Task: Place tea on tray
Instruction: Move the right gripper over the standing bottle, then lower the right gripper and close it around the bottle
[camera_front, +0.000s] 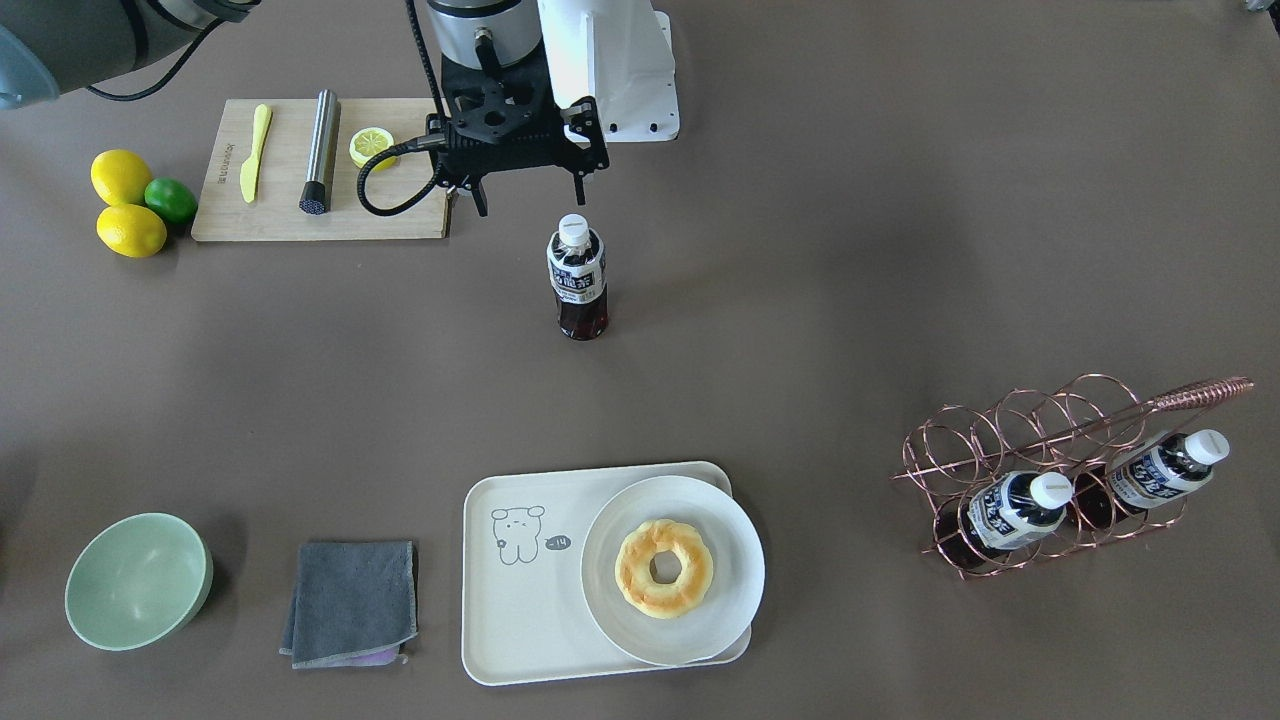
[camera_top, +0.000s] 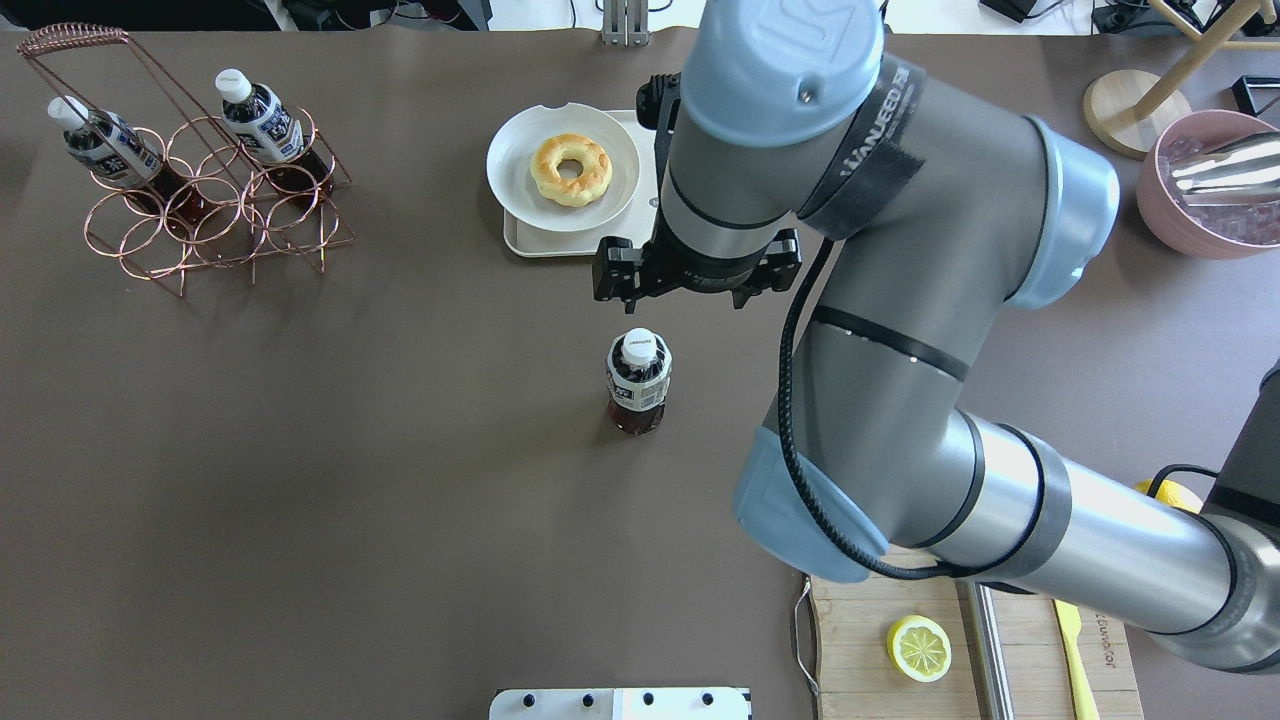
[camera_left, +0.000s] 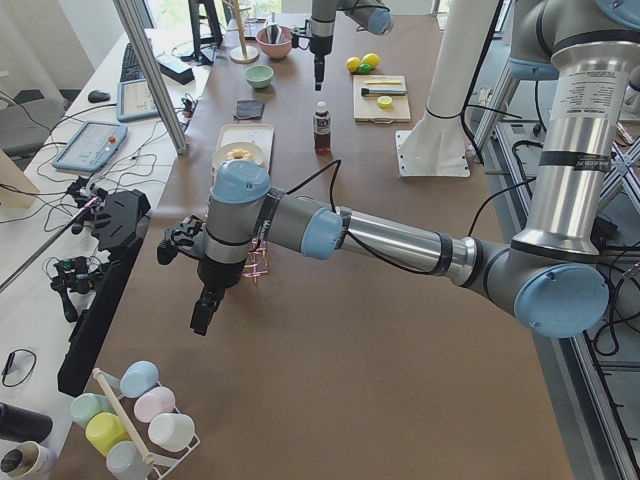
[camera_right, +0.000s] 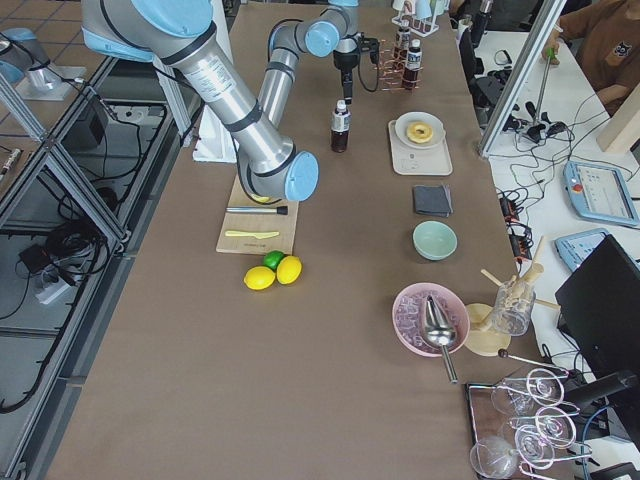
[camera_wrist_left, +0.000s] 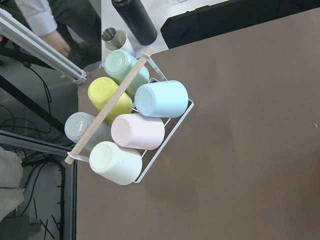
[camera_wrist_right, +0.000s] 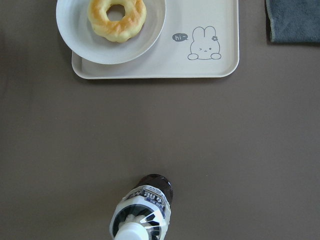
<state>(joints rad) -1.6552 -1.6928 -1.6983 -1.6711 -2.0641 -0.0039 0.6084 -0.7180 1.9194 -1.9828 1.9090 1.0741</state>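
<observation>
Hovering my empty right claw (camera_front: 528, 200), spread apart, beside the upright tea (camera_front: 577, 278), which stands well apart from the tray (camera_front: 520, 620), I should centre over it before descending to grip.

From above, the right arm covers most of the tray (camera_top: 525, 243). Only the end under the plate (camera_top: 510, 165) shows. The arm leaves the tips of the right pincer (camera_front: 528, 200) in sight there. The wooden board (camera_top: 850, 680) runs off the bottom edge. In the right wrist view the tea (camera_wrist_right: 145, 207) is cut off at the bottom, with its cap half gone, and the gray cloth (camera_wrist_right: 295, 20) is cut off at the corner. The left pincer (camera_left: 201, 318) looks small and dark in the left view, so its fingers are too hard to make out.
</observation>
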